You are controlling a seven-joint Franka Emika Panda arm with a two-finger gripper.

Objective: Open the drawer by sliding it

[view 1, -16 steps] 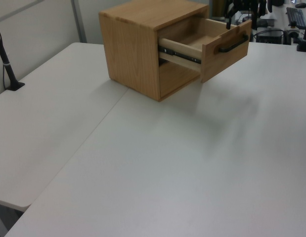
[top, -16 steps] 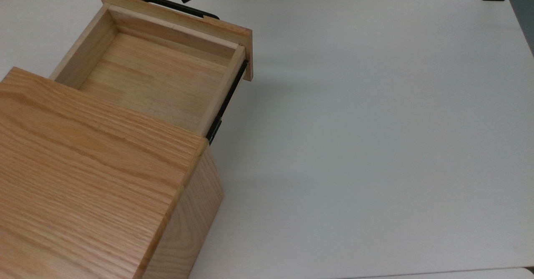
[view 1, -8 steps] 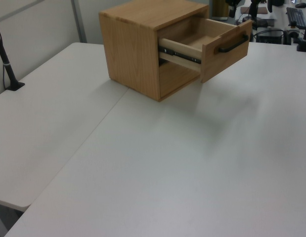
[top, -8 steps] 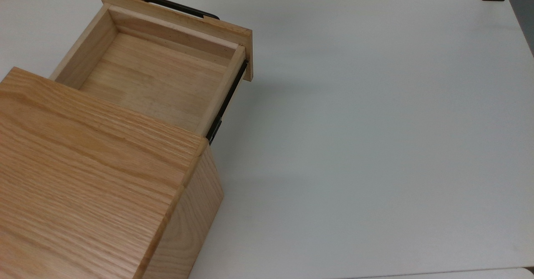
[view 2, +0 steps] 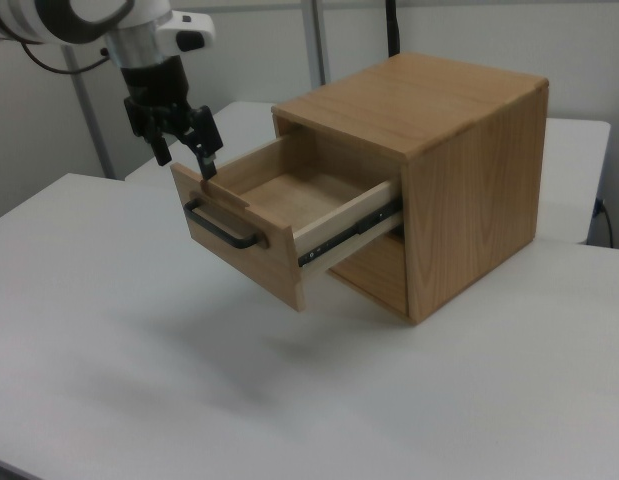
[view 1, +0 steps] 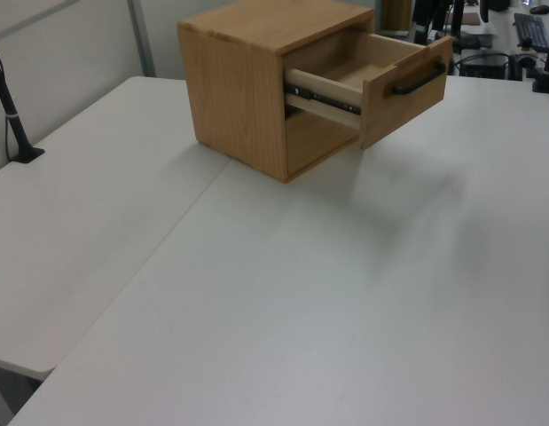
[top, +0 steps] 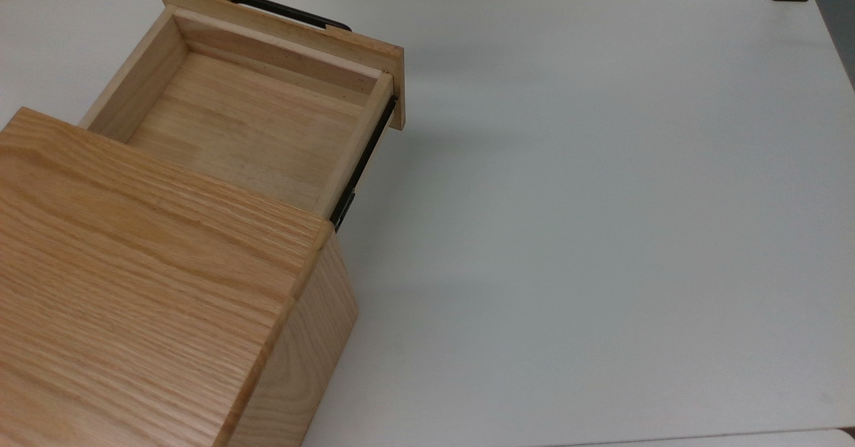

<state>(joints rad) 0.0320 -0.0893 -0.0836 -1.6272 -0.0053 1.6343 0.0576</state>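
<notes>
Your hand [view 2: 181,138] hovered open at the drawer's [view 2: 274,215] eleven o'clock, gripping nothing; stiff wood on rails, so take the handle [view 2: 225,228].

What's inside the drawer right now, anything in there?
The pulled-out part of the drawer shows bare wooden floor, with nothing lying on it. Its rear stretch sits under the top of the wooden box, so what is back there stays hidden.

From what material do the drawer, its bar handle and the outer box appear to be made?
Light wooden tray-like drawer: pale wood, matt, with faint grain. Long black bar handle: probably metal, perhaps plastic; smooth and black. Larger oak-grain box casing: wood or veneer, strong grain lines.
</notes>
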